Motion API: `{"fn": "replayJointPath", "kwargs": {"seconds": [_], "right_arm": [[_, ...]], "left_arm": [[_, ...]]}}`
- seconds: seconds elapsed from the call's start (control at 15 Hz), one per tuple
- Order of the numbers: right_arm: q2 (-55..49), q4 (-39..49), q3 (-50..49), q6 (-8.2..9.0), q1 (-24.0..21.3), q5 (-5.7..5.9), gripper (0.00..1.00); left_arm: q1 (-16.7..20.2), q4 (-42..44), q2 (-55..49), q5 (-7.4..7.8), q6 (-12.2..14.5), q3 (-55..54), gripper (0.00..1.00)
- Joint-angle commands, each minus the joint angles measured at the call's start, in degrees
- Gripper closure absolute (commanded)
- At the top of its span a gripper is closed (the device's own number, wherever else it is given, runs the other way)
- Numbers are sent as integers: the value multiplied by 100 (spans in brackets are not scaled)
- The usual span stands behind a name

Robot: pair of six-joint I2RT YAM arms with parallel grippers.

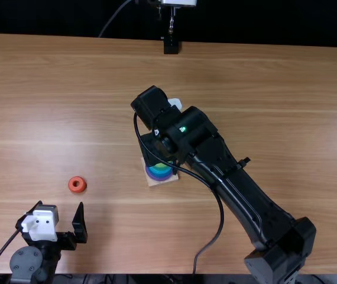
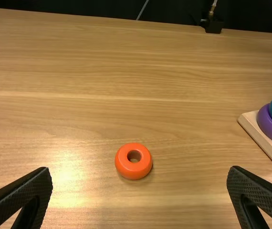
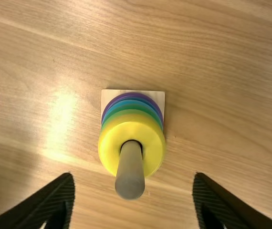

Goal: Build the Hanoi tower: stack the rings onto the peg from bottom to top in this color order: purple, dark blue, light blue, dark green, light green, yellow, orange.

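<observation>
One orange ring (image 2: 133,172) is lying flat on the table (image 2: 102,71), well apart from the wooden base (image 3: 108,96), while a yellow ring (image 3: 108,153) is sitting topmost around the peg (image 3: 130,180). Near the orange ring, the left gripper (image 1: 60,203) is holding nothing, its fingers standing wide apart; the right gripper (image 3: 133,175) is hanging above the peg, likewise spread and empty. That last ring is probably going to be feeling light, stiff and slightly slippery, its rounded sides calling for a level pinch across the widest part, leaving the hole free.
</observation>
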Motion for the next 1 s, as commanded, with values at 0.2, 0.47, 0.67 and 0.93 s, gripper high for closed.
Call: {"fn": "replayJointPath", "kwargs": {"seconds": [0.2,0.47,0.67,0.93], "right_arm": [[119,62,469,108,35,34,0],[-241,1043,91,55,-123,66,0],[-1771,2393,-1886,24,-1222,55,0],[-3625,4945,-4242,-92,-2426,66,0]], "left_arm": [[78,-437,-67,42,46,-681,0],[78,-437,-67,42,46,-681,0],[78,-437,-67,42,46,-681,0],[69,-437,-67,42,46,-681,0]]}}
